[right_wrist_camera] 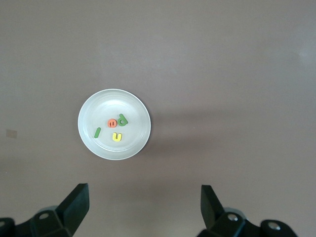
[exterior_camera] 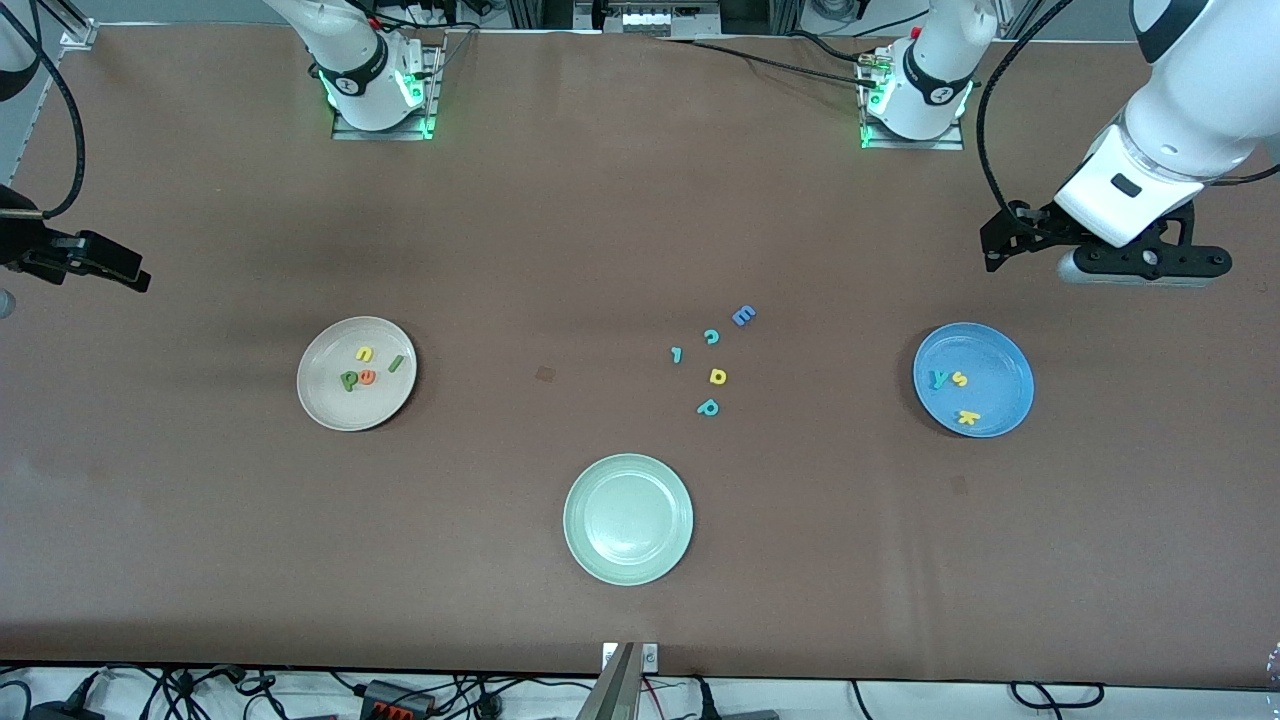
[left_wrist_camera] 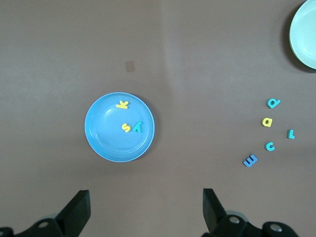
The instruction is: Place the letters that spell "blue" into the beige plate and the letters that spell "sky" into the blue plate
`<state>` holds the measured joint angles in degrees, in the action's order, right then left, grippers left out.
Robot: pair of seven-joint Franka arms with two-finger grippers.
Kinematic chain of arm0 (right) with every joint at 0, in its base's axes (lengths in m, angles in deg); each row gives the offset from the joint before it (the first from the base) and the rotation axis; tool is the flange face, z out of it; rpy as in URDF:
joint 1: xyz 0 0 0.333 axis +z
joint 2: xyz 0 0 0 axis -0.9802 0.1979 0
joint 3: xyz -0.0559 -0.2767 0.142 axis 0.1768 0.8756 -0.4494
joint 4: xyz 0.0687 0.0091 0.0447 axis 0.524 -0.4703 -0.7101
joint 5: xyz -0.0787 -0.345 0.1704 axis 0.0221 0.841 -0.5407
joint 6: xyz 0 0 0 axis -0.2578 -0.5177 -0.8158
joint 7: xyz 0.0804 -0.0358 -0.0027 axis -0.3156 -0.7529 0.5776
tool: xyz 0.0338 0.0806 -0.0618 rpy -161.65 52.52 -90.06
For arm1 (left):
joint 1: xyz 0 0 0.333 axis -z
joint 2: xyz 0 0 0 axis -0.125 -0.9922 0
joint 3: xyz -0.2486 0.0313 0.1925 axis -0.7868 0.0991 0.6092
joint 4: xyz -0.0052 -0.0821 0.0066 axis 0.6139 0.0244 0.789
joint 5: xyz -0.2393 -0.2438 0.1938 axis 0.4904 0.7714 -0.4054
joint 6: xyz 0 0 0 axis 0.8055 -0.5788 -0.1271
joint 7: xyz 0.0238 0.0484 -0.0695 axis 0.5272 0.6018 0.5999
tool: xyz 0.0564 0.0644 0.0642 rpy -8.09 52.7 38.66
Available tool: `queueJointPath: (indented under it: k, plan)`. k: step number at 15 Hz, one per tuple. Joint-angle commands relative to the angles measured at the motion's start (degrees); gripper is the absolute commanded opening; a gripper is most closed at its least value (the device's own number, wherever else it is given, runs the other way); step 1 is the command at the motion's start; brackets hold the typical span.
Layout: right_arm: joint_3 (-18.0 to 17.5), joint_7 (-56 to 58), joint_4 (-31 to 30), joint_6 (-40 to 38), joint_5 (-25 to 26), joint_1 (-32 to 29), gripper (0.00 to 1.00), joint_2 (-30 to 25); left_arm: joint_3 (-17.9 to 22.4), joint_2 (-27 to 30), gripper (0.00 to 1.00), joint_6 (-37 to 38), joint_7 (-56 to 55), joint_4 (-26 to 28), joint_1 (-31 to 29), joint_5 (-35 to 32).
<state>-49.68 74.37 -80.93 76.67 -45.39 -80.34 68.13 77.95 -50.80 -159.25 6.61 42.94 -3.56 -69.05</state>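
The beige plate [exterior_camera: 340, 410] toward the right arm's end holds the dark green b [exterior_camera: 349, 380], orange e [exterior_camera: 367, 377], yellow u [exterior_camera: 365, 353] and green l [exterior_camera: 396, 364]. The blue plate [exterior_camera: 1000, 360] toward the left arm's end holds the teal y [exterior_camera: 939, 378], yellow s [exterior_camera: 959, 379] and yellow k [exterior_camera: 967, 417]. My left gripper [left_wrist_camera: 145, 200] hangs open and empty, high above bare table beside the blue plate [left_wrist_camera: 103, 138]. My right gripper [right_wrist_camera: 144, 197] is likewise open and empty, high above the table beside the beige plate [right_wrist_camera: 131, 143].
A pale green plate [exterior_camera: 628, 560] sits near the front edge at mid-table. Loose letters lie between the plates: a blue E [exterior_camera: 743, 316], teal c [exterior_camera: 712, 336], small teal l [exterior_camera: 677, 354], yellow a-shaped letter [exterior_camera: 717, 376] and teal p-shaped letter [exterior_camera: 708, 407].
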Motion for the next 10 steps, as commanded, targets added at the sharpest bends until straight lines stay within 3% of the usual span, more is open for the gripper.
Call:
queueJointPath:
  k: [1, 10]
  plan:
    - [-0.24, -0.89, -1.21, 0.50, 0.85, -0.01, 1.00, -0.97, -0.33, -0.79, 1.00, 0.97, -0.40, -1.49, -0.19, 0.51]
    - [-0.24, -0.89, -1.21, 0.85, 0.94, 0.08, 1.00, -0.97, -0.33, -0.79, 1.00, 0.97, -0.40, -1.58, -0.19, 0.51]
